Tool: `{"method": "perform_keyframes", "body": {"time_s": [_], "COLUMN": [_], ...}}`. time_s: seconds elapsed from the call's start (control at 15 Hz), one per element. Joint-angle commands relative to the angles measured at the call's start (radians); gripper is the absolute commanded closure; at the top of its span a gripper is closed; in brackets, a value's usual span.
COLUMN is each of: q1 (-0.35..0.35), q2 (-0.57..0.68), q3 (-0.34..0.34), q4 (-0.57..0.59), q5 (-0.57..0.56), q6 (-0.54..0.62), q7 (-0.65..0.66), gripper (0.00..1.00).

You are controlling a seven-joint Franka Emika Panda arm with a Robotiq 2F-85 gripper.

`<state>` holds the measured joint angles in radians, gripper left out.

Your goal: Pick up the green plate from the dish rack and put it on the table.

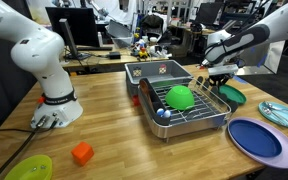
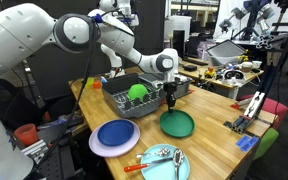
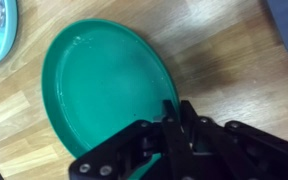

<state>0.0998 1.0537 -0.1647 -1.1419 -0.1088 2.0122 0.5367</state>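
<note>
From where I stand, a bright green dome-shaped plastic bowl point(image 1: 179, 97) sits rounded side up in a large wire dish rack. Behind them is a grey square bin point(image 1: 154, 72). A round blue plate point(image 1: 254, 138) lies on a slightly larger lavender plate point(image 2: 97, 148). Near it, a pale blue plate point(image 1: 281, 113) carries a few utensils. Well apart from all that, an orange cube point(image 1: 81, 153) rests near a lime yellow-green plate point(image 1: 29, 168).

Pincer point(image 3: 181, 108) pointing straight down, fingers point(image 3: 170, 120) slightly apart, arm point(image 2: 132, 52) outstretched
</note>
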Motion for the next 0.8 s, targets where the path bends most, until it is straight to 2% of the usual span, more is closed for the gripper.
{"method": "perform_keyframes", "body": {"time_s": [0.0,0.47,0.53,0.73], "q1": [-0.008,0.002,0.002,0.003], "q2": [0.023,-0.069,-0.100,-0.192], "q3": [-0.001,-0.007,-0.006,0.003], "q4": [0.053,0.010,-0.007,-0.060], "q5": [0.016,0.009,0.009,0.013], "q6": [-0.044,0.026,0.040,0.066], "q7": [0.009,0.042,0.048,0.051], "gripper": [0.56,0.06,0.01,0.00]}}
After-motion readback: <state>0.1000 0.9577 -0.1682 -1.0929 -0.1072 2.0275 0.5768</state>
